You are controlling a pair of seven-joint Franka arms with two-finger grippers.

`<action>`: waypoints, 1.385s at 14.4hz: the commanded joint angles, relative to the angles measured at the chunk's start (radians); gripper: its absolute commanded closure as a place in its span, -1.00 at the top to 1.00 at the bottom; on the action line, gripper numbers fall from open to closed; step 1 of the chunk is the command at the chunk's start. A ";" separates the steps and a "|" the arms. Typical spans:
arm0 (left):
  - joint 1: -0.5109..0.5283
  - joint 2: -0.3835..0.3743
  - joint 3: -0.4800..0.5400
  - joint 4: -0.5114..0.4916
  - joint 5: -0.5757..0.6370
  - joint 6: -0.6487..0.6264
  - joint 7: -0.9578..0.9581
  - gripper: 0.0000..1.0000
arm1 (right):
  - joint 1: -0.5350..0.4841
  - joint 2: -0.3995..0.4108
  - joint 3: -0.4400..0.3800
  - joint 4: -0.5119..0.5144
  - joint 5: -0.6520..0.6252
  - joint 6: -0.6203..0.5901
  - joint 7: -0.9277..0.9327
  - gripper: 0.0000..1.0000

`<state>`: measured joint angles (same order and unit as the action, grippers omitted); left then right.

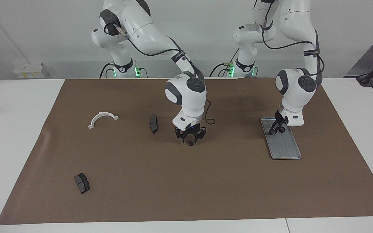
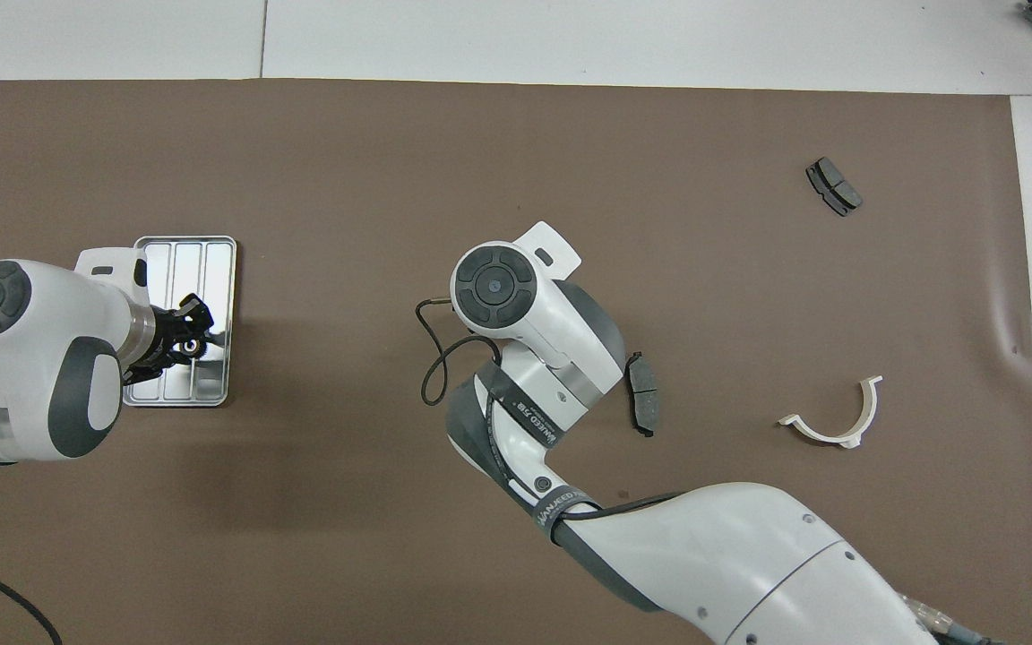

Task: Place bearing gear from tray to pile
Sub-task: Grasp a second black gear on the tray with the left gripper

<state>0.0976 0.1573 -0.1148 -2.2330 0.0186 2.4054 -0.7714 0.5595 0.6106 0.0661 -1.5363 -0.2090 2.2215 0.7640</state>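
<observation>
Left gripper sits low over the tray, right of centre in the facing view, jaws closing on a small black gear at the tray's upper end. In the overhead view this gear shows at mid-left. Right gripper is down at frame centre over a second gear lying on the brown mat; whether its jaws grip it I cannot tell. Two-block brake pad lies lower left.
</observation>
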 commanded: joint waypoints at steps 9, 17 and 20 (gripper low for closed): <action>-0.071 -0.025 -0.002 0.206 0.060 -0.161 0.078 -1.00 | -0.013 -0.009 0.009 -0.056 0.020 0.098 -0.043 -0.04; -0.107 -0.010 -0.005 0.305 0.061 -0.160 0.201 -1.00 | -0.012 -0.011 0.009 -0.059 0.020 0.101 -0.045 -0.38; -0.108 -0.010 -0.005 0.303 0.061 -0.158 0.201 -1.00 | -0.012 -0.009 0.009 -0.059 0.020 0.101 -0.045 -0.49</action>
<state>0.0036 0.1369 -0.1301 -1.9514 0.0606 2.2652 -0.5780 0.5595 0.6107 0.0674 -1.5729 -0.2088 2.2944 0.7536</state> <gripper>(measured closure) 0.656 0.731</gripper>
